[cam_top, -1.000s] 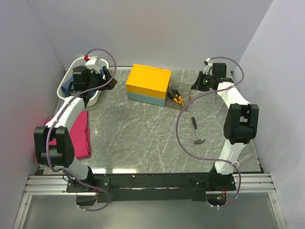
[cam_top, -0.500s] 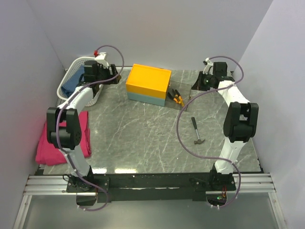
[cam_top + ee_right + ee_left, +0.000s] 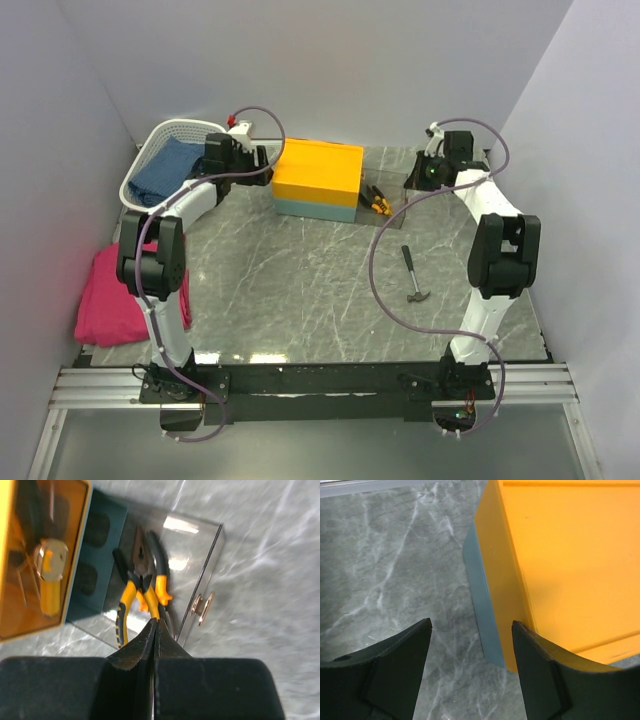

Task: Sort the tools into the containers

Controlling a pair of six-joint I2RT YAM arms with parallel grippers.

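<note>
The yellow-orange box (image 3: 318, 172) with a blue-grey base stands at the back middle. My left gripper (image 3: 262, 160) is open and empty at its left end; the left wrist view shows the box corner (image 3: 520, 580) between the open fingers, with the gripper (image 3: 472, 630) above the table. Orange and yellow-handled pliers (image 3: 375, 202) lie in a clear drawer pulled out of the box's right side. My right gripper (image 3: 155, 622) is shut and empty, by the drawer's outer end, above the table. The hammer (image 3: 412, 272) lies on the table at the right. The white basket (image 3: 150, 150) stands at the back left.
A blue cloth (image 3: 168, 165) lies in the basket. A folded pink cloth (image 3: 120, 300) lies at the left edge. A yellow-handled thing (image 3: 50, 580) shows through the box's orange wall. A metal latch (image 3: 202, 607) sits on the clear drawer's edge.
My left gripper has swung right from over the basket to the left end of the box. The right arm has hardly moved.
</note>
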